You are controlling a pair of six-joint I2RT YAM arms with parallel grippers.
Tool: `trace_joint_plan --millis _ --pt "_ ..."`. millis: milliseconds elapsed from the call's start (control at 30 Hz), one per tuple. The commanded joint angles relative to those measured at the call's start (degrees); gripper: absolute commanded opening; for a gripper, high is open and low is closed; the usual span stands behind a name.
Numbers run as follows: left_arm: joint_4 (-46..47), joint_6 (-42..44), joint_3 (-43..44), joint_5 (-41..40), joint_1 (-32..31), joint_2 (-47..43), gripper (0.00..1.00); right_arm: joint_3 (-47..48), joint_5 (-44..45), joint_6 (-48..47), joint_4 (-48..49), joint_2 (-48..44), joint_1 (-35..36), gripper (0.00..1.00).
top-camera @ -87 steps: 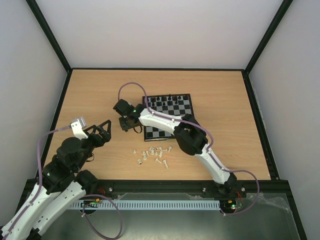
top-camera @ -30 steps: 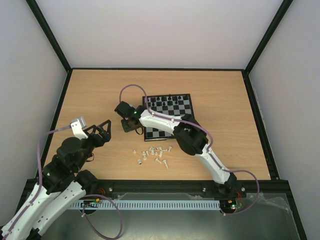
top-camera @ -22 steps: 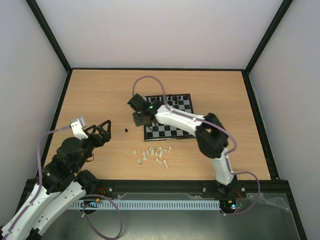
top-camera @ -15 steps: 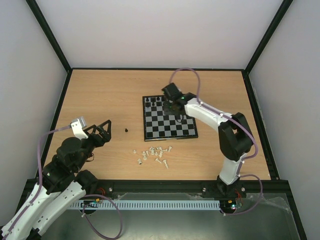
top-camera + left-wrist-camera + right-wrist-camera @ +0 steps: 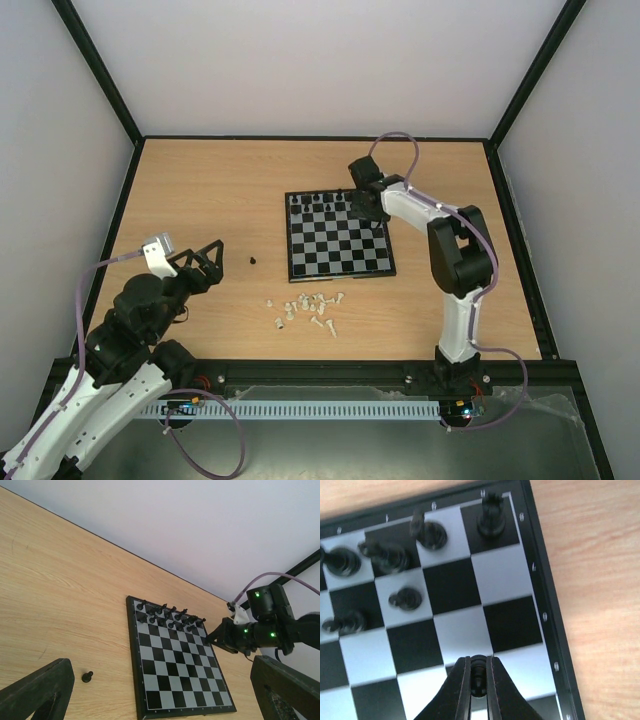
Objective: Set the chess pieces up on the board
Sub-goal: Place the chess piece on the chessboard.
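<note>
1. Broadly, a pale wood surface (image 5: 200,190) edged by a black frame (image 5: 300,138) carries everything.
2. Right arm (image 5: 455,260) reaches from the near edge to the far right corner of the board. Left arm (image 5: 120,350) is folded at the near left, well apart from the board.
3. Board (image 5: 340,250) lies flat on the surface, a little right of centre, with black and grey-white squares inside a thin black border. In the right wrist view, small pale marks run along that border beside the rows and columns. They are too blurred to read.
4. Left jaws stand wide open and empty. Their two dark fingers (image 5: 35,690) sit at opposite lower corners of the left wrist view, facing the board.
5. Right jaws hang over the board's right side, nearly shut, pinching a small black piece (image 5: 478,676) between their tips.
6. White pieces (image 5: 308,308) lie in a loose cluster on the surface, just off the board's near edge towards its left corner.
7. Black pieces (image 5: 322,203) stand in the board's two far rows. In the right wrist view, the two second-row squares in front of the corner piece (image 5: 491,517) and its neighbour are bare.
8. One black pawn (image 5: 253,260) stands alone on the surface, between the left jaws and the board.
</note>
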Motion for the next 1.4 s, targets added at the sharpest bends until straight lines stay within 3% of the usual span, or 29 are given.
trace_joint_plan --millis 0,300,933,1033,1367 --pt "1.7 0.73 -0.14 -0.04 0.2 0.45 1.0 5.96 2.27 -0.97 -1.61 4.07 -1.15 0.02" --pt "2.03 0.87 -0.29 -0.35 0.22 0.69 0.99 13.57 1.57 -1.82 -3.39 9.51 -2.02 0.03" --pt "2.1 1.08 -0.29 -0.5 0.23 0.81 0.99 13.6 -1.15 -2.33 -2.72 13.01 -2.03 0.05" --pt "2.11 1.07 -0.24 -0.52 0.23 0.88 0.99 13.45 -1.18 -2.35 -2.68 13.22 -2.03 0.08" --pt "2.04 0.93 -0.17 -0.45 0.19 1.06 0.99 10.8 0.75 -2.18 -3.43 7.33 -2.03 0.32"
